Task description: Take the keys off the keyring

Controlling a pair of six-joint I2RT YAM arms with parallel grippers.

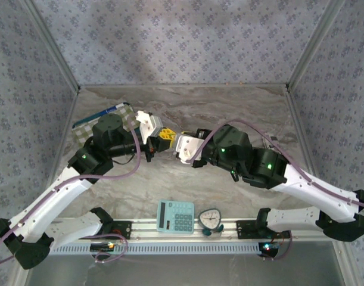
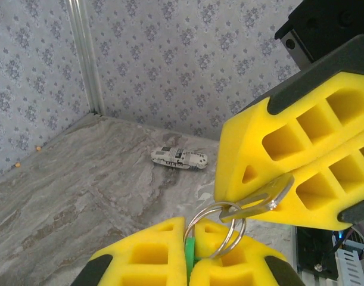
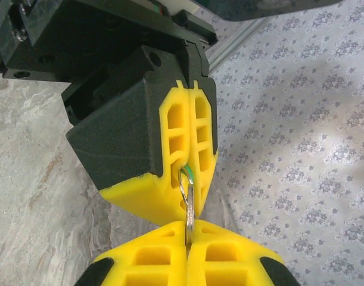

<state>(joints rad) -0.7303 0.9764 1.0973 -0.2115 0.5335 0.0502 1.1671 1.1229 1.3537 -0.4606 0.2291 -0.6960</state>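
At the near edge of the table [image 1: 241, 190], at 6 o'clock from the two tools, a pale blue calculator [image 1: 176, 215] lies against the slotted rail [image 1: 140, 227]. A small round dial [image 1: 210, 218] stands just beside it at its 3 o'clock.

Farther in, over the middle of the table, the two arms meet tip to tip. The left gripper [image 2: 190, 262] has its yellow foam fingers pressed together. They pinch the keyring [image 2: 216, 229] in their seam, along with a thin green tab [image 2: 189, 250]. From the left wrist, the ring stands up out of that seam towards 12 o'clock.

The right gripper [image 3: 187, 262] is also fully closed. Its pads clamp the flat silver key [image 3: 189, 210], which is threaded on the ring and runs off towards 2 o'clock in the left wrist view. The ring and key hang in the air between the two sets of fingers, which are almost touching.

Beyond them, at 10 o'clock in the overhead view, a checked cloth [image 1: 86, 128] lies near the far left corner. A small black-and-white object [image 2: 179, 159], too small to identify, rests on the marbled surface towards the patterned right-hand wall [image 1: 182, 42].
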